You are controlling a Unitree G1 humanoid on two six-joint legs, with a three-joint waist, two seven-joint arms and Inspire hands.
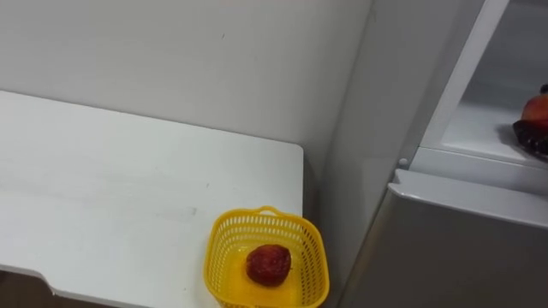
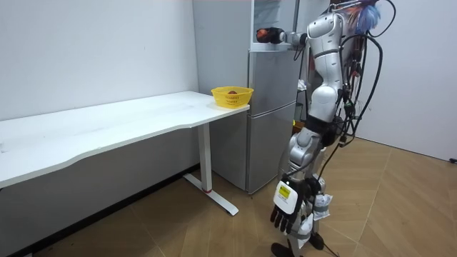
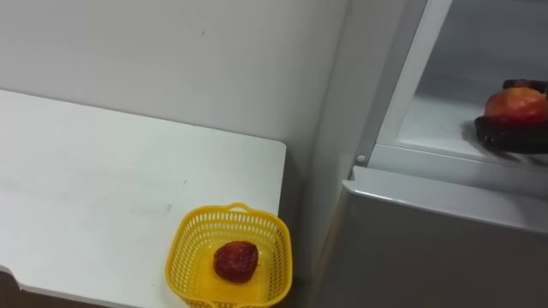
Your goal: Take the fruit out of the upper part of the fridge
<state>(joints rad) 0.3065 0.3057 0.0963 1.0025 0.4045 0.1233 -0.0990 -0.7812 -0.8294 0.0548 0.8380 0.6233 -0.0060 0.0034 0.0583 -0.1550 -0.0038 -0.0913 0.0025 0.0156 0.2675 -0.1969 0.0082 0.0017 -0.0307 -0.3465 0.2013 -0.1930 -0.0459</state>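
Note:
A round red-orange fruit (image 3: pixel 516 104) lies in my right hand (image 3: pixel 503 137), whose dark fingers curl under and around it just inside the open upper fridge compartment (image 3: pixel 437 128). The room view shows that arm raised to the fridge top, with the fruit (image 2: pixel 267 34) at its end. A yellow basket (image 1: pixel 229 235) stands on the white table's near right corner, with a dark red fruit (image 1: pixel 269 263) inside. My left hand (image 2: pixel 289 213) hangs low by my side with relaxed fingers.
The white table (image 1: pixel 128 197) runs to my left along a pale wall. The grey lower fridge door (image 3: pixel 428 248) is closed, right beside the basket (image 2: pixel 232 95). I stand on a wooden floor (image 2: pixel 400 200) facing the fridge.

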